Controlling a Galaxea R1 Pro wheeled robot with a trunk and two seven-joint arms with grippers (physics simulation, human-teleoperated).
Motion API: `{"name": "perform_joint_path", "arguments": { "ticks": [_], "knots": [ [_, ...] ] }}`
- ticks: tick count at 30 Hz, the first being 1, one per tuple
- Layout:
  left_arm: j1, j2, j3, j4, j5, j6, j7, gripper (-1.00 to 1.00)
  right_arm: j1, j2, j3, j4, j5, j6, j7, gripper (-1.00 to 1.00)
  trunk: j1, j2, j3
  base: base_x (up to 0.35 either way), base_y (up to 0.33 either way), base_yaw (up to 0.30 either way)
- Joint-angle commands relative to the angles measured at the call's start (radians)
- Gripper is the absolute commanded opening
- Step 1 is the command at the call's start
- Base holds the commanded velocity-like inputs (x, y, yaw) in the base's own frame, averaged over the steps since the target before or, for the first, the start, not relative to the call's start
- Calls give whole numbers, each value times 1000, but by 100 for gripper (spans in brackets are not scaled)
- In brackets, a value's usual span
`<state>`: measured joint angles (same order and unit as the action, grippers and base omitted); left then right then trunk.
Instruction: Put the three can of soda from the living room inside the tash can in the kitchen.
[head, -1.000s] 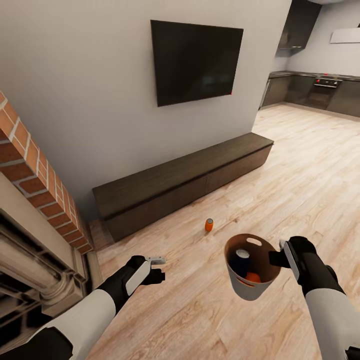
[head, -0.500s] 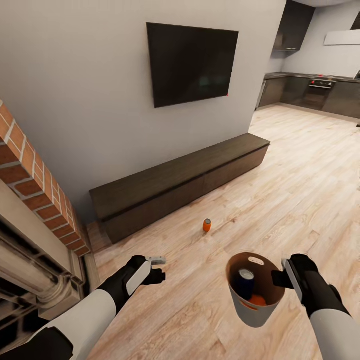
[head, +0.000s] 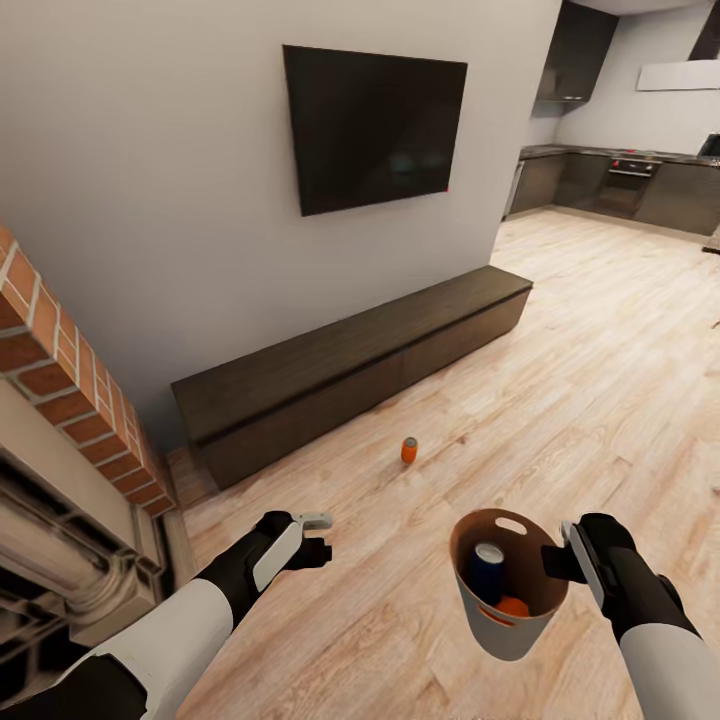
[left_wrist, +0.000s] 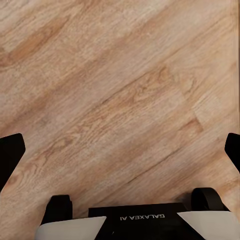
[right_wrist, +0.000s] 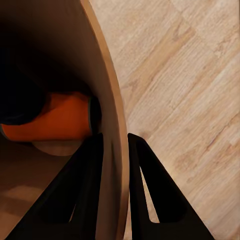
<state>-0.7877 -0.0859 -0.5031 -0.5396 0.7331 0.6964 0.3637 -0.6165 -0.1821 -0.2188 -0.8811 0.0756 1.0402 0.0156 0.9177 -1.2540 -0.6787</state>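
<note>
Living room, pale wood plank floor (head: 560, 400), long low dark wooden bench (head: 350, 385) under a black wall TV (head: 375, 125), brick fireplace (head: 60, 400) on the left, dark grey kitchen cabinets (head: 610, 185) far back right.

Right gripper (right_wrist: 115, 145) clamped on the wall of the round grey-outside, tan-inside bin (head: 505, 580); one finger inside the rim, one outside, wall pinched between. Bin held off the floor, roughly upright. Inside it: dark blue soda can with silver top (head: 488, 568) standing, bright orange soda can (right_wrist: 50, 117) lying low beside it.

Third can, bright orange cylinder (head: 409, 450), stands on the floor just in front of the bench, well apart from both arms.

Left gripper (left_wrist: 120, 150) spread wide, holding nothing, hanging over bare floor.

Step in hand, judged: get to the last can with the free left arm. Base likely needs to roll closer first; can is out of reach. Approach from above or the side, fingers either side of the body, close squarely so it doesn't tip and roll under the bench. Keep the bin level while driving so the two cans stay in.
</note>
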Motion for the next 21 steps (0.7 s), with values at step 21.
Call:
{"name": "perform_joint_path", "arguments": {
  "ticks": [21],
  "knots": [
    [0,0,0,0,0,1,1,100,7,-12,-30,58,0,-56,5,-100,0,0,0,0,0,-287]
  ]
}}
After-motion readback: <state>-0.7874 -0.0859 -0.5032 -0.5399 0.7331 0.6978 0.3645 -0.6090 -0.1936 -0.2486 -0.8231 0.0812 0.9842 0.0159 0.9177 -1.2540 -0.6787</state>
